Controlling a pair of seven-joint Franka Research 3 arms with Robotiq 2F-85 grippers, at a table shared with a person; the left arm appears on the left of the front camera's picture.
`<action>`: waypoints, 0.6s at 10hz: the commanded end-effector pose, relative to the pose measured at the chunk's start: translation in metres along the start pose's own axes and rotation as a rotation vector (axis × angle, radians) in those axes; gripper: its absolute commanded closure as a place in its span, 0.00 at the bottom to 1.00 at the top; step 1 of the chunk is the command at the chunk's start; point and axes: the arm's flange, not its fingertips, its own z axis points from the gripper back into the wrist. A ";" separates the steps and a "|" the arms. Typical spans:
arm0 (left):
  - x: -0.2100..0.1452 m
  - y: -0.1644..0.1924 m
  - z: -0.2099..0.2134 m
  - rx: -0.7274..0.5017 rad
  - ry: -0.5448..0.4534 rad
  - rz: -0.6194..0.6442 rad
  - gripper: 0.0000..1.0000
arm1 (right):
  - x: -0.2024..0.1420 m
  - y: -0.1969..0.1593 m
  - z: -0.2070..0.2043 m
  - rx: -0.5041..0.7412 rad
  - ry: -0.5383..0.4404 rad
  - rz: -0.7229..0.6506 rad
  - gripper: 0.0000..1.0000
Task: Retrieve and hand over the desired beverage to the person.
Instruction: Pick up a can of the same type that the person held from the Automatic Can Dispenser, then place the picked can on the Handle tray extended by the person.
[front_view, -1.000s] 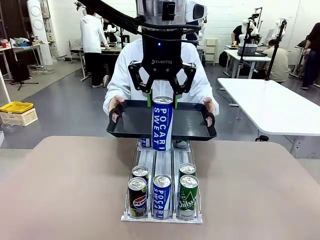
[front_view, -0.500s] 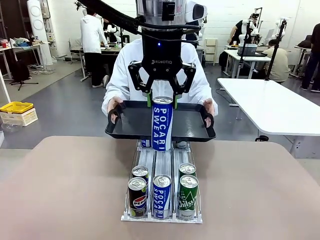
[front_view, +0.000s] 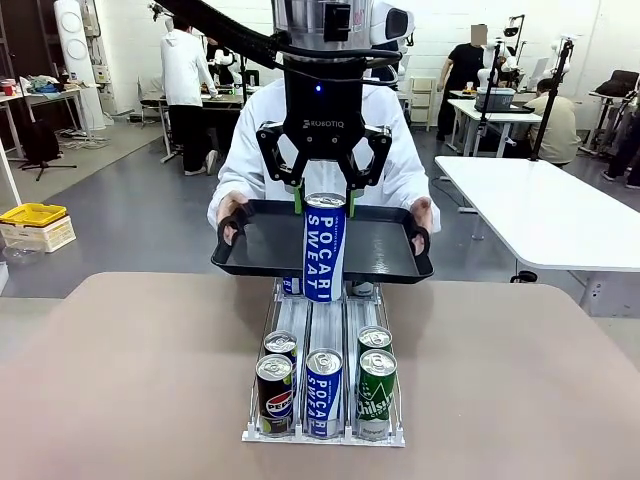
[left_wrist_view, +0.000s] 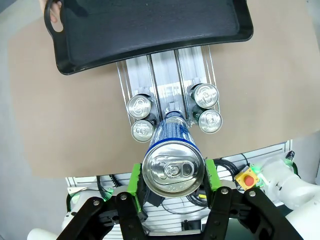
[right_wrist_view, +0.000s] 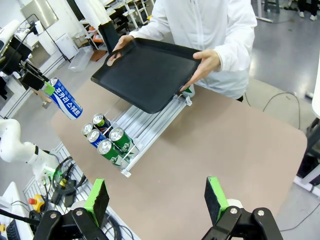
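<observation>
Right wrist view showed me my right gripper (right_wrist_view: 157, 197) nearest the robot's side, over the near edge of the brown table (right_wrist_view: 240, 150), its green pads spread wide with nothing between them.

Farther out on the table sat the clear three-lane can rack (front_view: 300, 315). At its near end stood a black Pepsi can (front_view: 274, 392), a short blue Pocari Sweat can (front_view: 323, 390) and a green soda can (front_view: 377, 392), side by side. A silver-topped can (front_view: 281, 346) stood just behind the Pepsi and a second green can (front_view: 374, 338) behind the first.

Above the rack's middle lane my left gripper (front_view: 324, 202) pointed down, its fingers clamped on the top of the tall blue-and-white Pocari Sweat can (front_view: 324, 250). The can hung upright in the air, clear of the rack. From the left wrist camera I looked straight down on its lid (left_wrist_view: 173, 167) between the green pads.

Beyond it, the person in the white jacket (front_view: 250, 140) held a flat black plastic tray (front_view: 260, 245) over the rack's far end, one hand (front_view: 233, 218) on each side handle. The can was short of the tray, not touching it.
</observation>
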 end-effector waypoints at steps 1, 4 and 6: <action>-0.005 0.004 0.003 -0.007 -0.008 0.007 1.00 | 0.004 -0.001 0.000 0.026 -0.019 0.007 0.00; -0.005 0.004 0.003 -0.007 -0.008 0.007 1.00 | 0.004 -0.001 0.000 0.026 -0.019 0.007 0.00; 0.002 -0.001 0.004 -0.018 0.001 -0.035 0.42 | 0.004 -0.001 0.000 0.026 -0.019 0.007 0.00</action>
